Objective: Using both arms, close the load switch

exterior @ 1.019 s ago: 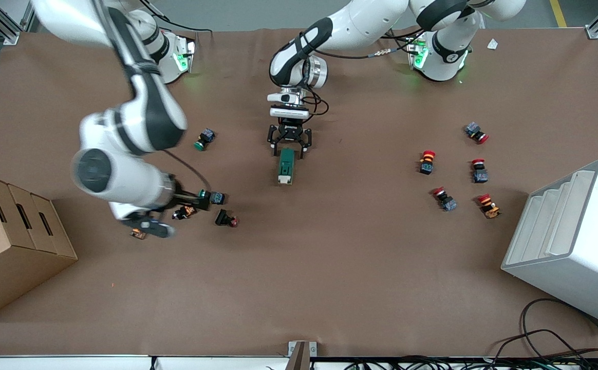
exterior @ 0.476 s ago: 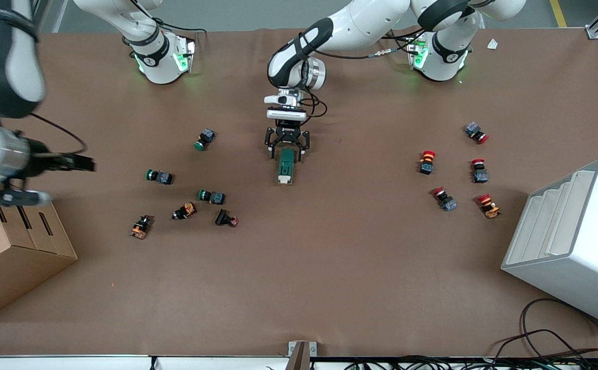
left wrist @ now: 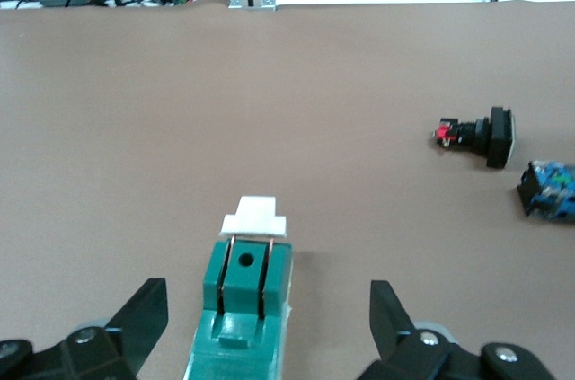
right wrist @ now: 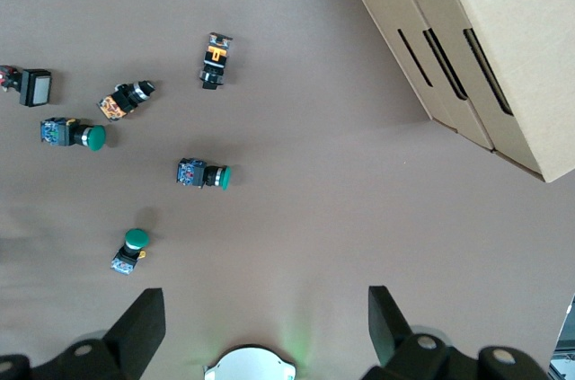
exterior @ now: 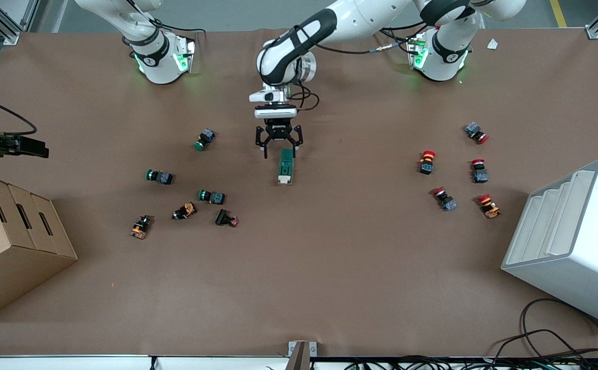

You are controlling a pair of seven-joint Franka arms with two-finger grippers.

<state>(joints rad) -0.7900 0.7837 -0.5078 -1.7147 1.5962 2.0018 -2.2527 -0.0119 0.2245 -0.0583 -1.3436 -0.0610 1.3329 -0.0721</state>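
Load switch: the load switch (exterior: 285,166) lies flat near the middle of the tabletop (exterior: 330,267), its dark-green body pointing toward the arm bases and its white lever end (left wrist: 254,216) toward the front camera.
Left hand: the left hand (exterior: 278,148) hangs low over the switch's base-side end, fingers (left wrist: 139,313) spread wide to either side of the green body and not touching it.
Right hand: the right hand (right wrist: 260,326) is held high at the right arm's end of the tabletop, beside the cardboard box (exterior: 11,241), fingers spread and empty; in the front view only a dark part of it shows at the frame edge.
Cut off: the switch's base-side end runs out of the left wrist view; the right arm's upper links leave the front view at the corner; the white bin (exterior: 571,241) and the box are both cropped by the frame.
Hard to make out: the small markings on the push-buttons cannot be read.
Green buttons: 3 green-capped push-buttons (exterior: 159,176) lie toward the right arm's end, with 3 darker or orange parts (exterior: 184,211) nearer the front camera.
Red buttons: 5 red-capped push-buttons (exterior: 427,161) lie scattered toward the left arm's end, near the white bin.
Surface: a brown mat covers the tabletop; both arm bases (exterior: 161,56) glow green.
Room: cables (exterior: 550,344) trail past the edge nearest the front camera; aluminium frame posts stand at the corners.
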